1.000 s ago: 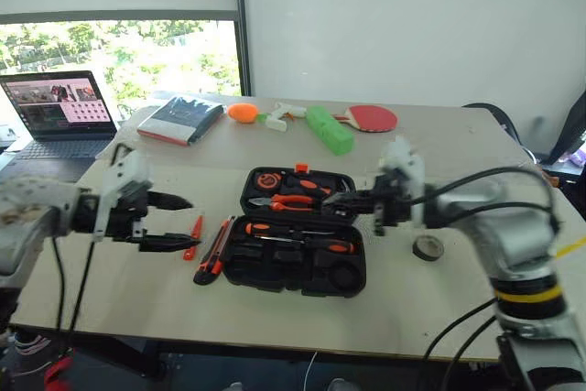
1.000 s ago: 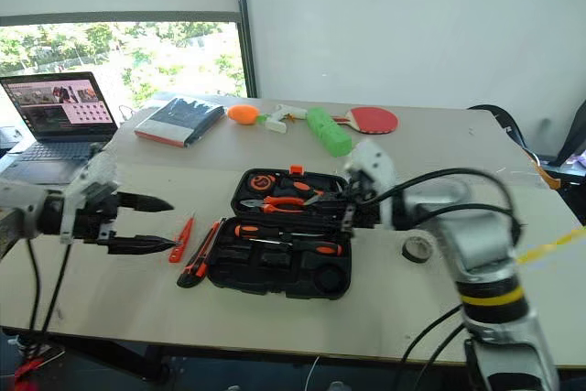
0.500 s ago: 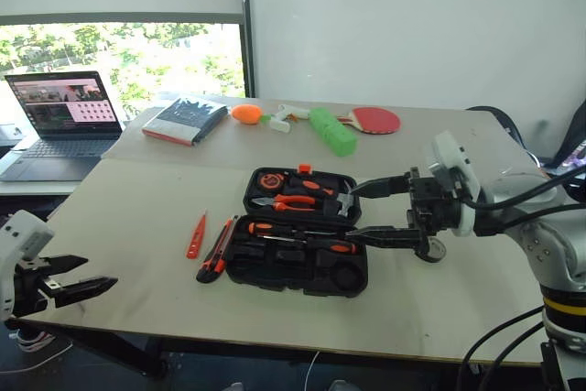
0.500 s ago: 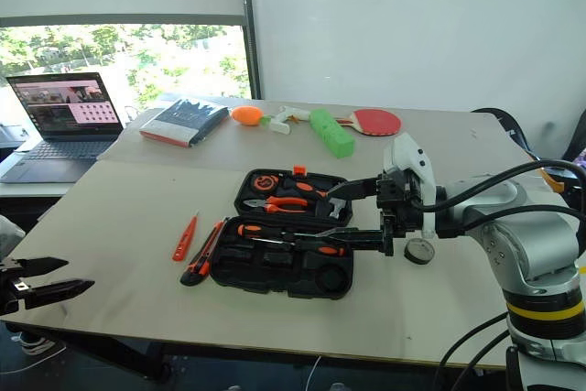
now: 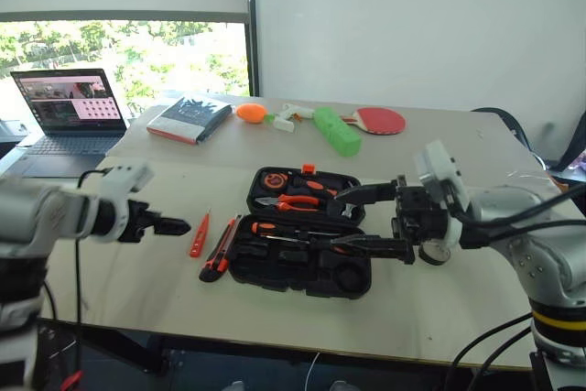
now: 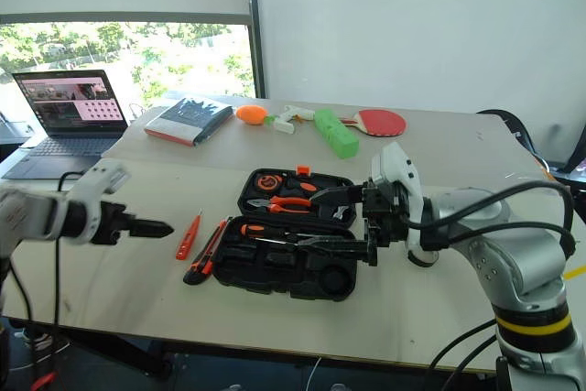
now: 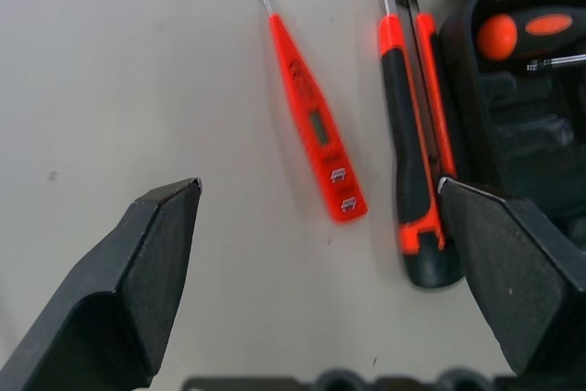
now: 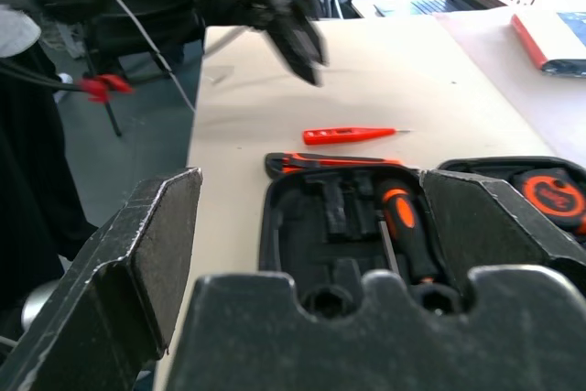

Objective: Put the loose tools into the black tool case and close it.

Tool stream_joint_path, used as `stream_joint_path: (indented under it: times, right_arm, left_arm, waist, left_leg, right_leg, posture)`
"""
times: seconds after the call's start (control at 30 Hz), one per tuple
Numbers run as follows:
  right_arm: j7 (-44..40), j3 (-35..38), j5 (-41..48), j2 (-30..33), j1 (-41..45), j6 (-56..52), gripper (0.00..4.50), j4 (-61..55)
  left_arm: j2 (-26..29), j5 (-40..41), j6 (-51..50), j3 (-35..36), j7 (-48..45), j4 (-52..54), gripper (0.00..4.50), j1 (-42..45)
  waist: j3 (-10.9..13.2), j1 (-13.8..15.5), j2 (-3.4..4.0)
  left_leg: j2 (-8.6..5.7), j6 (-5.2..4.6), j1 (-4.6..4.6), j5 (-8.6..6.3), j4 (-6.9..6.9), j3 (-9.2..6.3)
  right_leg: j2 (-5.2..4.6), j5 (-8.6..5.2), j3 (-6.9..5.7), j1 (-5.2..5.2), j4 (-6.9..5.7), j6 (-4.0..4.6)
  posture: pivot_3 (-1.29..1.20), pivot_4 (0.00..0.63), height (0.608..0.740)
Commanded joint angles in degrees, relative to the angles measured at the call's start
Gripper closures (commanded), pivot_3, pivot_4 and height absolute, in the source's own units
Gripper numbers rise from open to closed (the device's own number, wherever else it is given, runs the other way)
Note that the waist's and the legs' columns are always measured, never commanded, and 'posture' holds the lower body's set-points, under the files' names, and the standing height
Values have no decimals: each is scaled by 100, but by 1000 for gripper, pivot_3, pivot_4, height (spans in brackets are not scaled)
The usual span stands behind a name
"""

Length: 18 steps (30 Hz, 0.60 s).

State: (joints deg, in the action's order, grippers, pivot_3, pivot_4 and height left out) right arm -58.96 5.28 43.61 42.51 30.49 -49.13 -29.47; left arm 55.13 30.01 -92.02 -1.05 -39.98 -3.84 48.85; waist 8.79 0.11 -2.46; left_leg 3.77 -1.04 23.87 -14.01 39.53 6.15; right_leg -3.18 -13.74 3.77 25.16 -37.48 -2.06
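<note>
Just ahead of the left gripper (image 7: 320, 226), whose fingers are spread wide and empty, lie the short red screwdriver (image 7: 312, 115) and, beside it, the utility knife (image 7: 414, 148) against the black tool case (image 5: 302, 267). Over the open case's right edge, the right gripper (image 5: 371, 220) gapes wide, holding nothing.

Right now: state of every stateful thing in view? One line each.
black tool case: lid open, flat on the table, partly filled.
left gripper: open, empty, above the red screwdriver.
right gripper: open, empty, over the case.
utility knife: on the table beside the case, not stowed.
red screwdriver: on the table, not stowed.
laptop: open, screen on.
</note>
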Motion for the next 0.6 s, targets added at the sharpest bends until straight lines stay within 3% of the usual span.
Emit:
stream_joint_path:
  times: [0.03, 0.27, 0.43, 0.6]
  right_arm:
    - [400, 157, 208, -80, -173, 36, 42, -435]
    - [962, 244, 420, -111, -583, 67, 42, -887]
    - [1315, 244, 482, -175, -695, 106, 42, -1086]
    - [1493, 252, 622, -89, -678, 67, 42, -1186]
  left_arm:
    - [-257, -265, -48, -662, 135, -977, 0, 820]
    - [-607, -751, 573, -2199, -414, -2424, 0, 1835]
    - [-1104, -1083, 797, -2724, -724, -3431, 0, 2295]
    - [-1334, -1195, 711, -3232, -1202, -3696, 0, 2495]
  waist:
    - [1, -16, -1]
    - [2, -47, -4]
    - [3, -38, -5]
    - [4, -54, -7]
  left_leg:
    - [0, 0, 2, 0, 0, -1]
    - [0, 0, 11, 0, 1, -3]
    - [-3, 0, 28, 0, 15, -9]
    - [-4, -1, 43, 0, 17, -17]
  right_leg:
    - [1, 0, 0, 2, 0, 0]
    - [0, -1, -1, 9, -3, -1]
    - [-1, -1, -4, 13, -2, -4]
    - [-1, -1, -6, 24, -2, -6]
  posture:
    - [0, 150, 736]
    - [0, 150, 736]
    - [0, 150, 736]
    - [0, 150, 736]
